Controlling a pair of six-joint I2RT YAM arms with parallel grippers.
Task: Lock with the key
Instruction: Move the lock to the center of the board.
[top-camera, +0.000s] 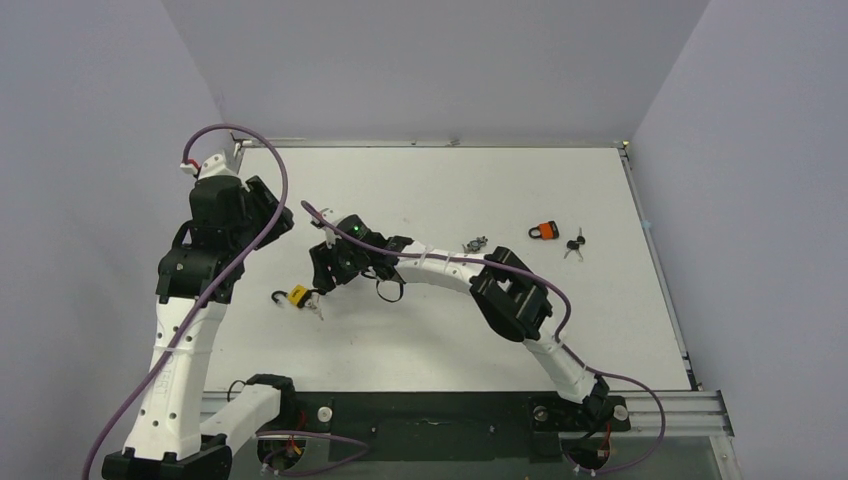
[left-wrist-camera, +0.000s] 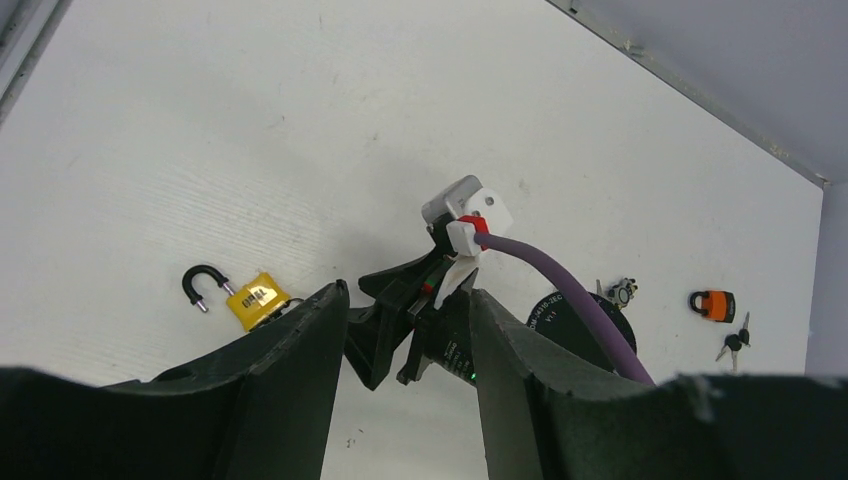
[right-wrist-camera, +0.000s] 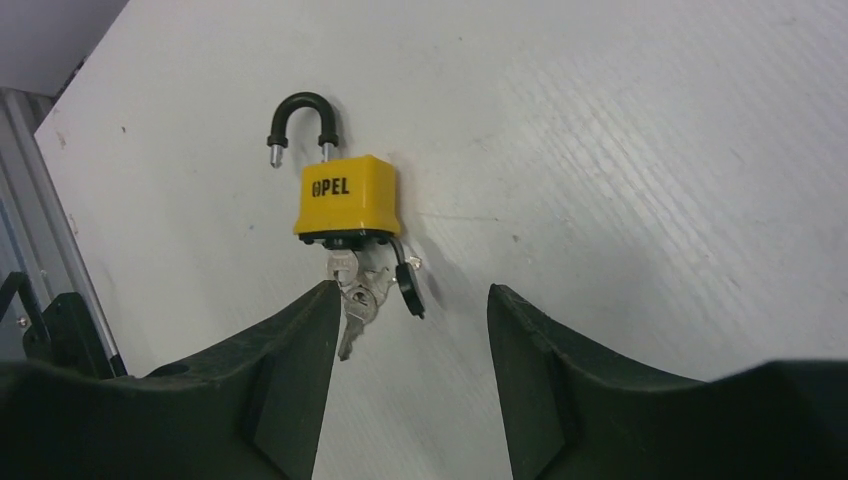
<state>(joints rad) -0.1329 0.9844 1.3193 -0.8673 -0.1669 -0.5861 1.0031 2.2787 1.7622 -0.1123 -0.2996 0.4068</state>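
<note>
A yellow padlock lies flat on the white table with its black shackle swung open. Silver keys hang from its keyhole end, beside a small black cap. The padlock also shows in the top view and the left wrist view. My right gripper is open and empty, just short of the keys, which lie by its left finger. My left gripper is open and empty, held high above the table, looking down on the right arm's wrist.
An orange padlock with dark keys lies at the right rear of the table. A small metal piece lies near the right arm's forearm. A metal rail runs along the near edge.
</note>
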